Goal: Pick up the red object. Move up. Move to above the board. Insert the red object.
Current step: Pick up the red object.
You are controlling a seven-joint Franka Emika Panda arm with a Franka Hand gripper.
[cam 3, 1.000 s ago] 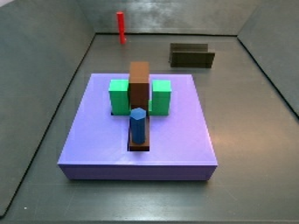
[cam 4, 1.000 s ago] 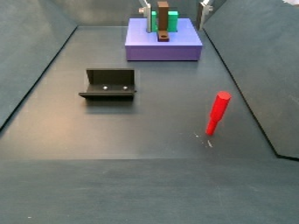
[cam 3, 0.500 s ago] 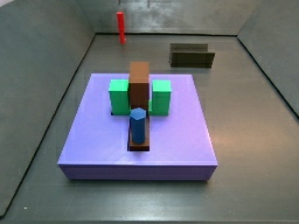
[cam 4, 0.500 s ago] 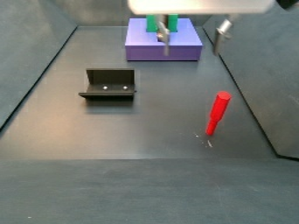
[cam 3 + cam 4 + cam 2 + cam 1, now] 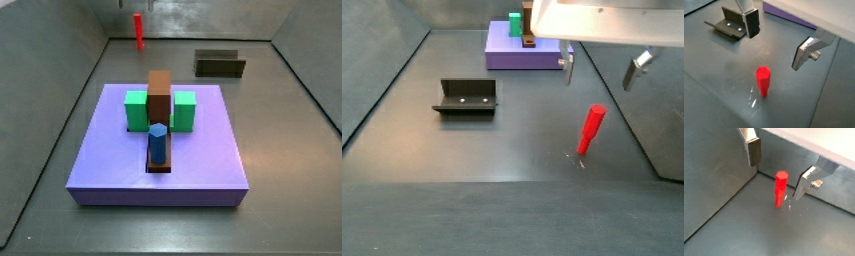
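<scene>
Wrist views show my gripper (image 5: 777,165) with its plates spread wide and empty, which I judge is to straddle the red object (image 5: 781,189) standing upright on the floor, below and roughly between them, apart, while the board (image 5: 529,52) sits well away at twelve o'clock.

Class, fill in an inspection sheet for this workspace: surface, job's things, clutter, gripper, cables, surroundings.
Surface: dark grey floor, bare around the peg.
Job's things: red object upright on the floor, untouched; board carries green blocks, a brown bar and a blue peg.
Clutter: fixture on the floor, apart from the red object.
Gripper: gripper open, above the red object, holding nothing.
Cables: nothing seen.
Surroundings: grey walls enclose the floor.
</scene>
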